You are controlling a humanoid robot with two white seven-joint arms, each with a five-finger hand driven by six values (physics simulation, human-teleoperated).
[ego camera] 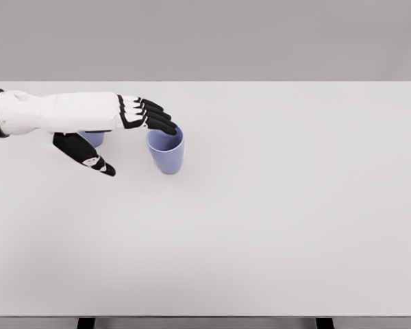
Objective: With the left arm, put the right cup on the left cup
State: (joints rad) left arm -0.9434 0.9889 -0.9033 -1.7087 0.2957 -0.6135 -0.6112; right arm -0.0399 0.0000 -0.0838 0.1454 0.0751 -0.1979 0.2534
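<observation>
Head view is taken from above a pale grey worktop that fills most of the picture, with a darker grey wall behind its far edge. One white arm is seen coming in from the left edge, stretched toward the right across the far left part of the worktop. This is the left arm, and its left hand is shown open: the four black fingers are held straight and close together, pointing right, while the thumb is spread away toward the near side. Nothing is gripped by the hand.

Two blue cups are seen on the worktop. The right cup stands upright, mouth up, just right of the hand. Its far left rim is overlapped by the fingertips, and they appear to rest on or just over that rim; actual contact cannot be told from this view. The near side of this cup is left uncovered, between fingers and thumb.

The left cup is mostly hidden under the arm and wrist, and only a small blue part is visible below the forearm, next to the base of the thumb. The two cups are set apart from each other, side by side.
</observation>
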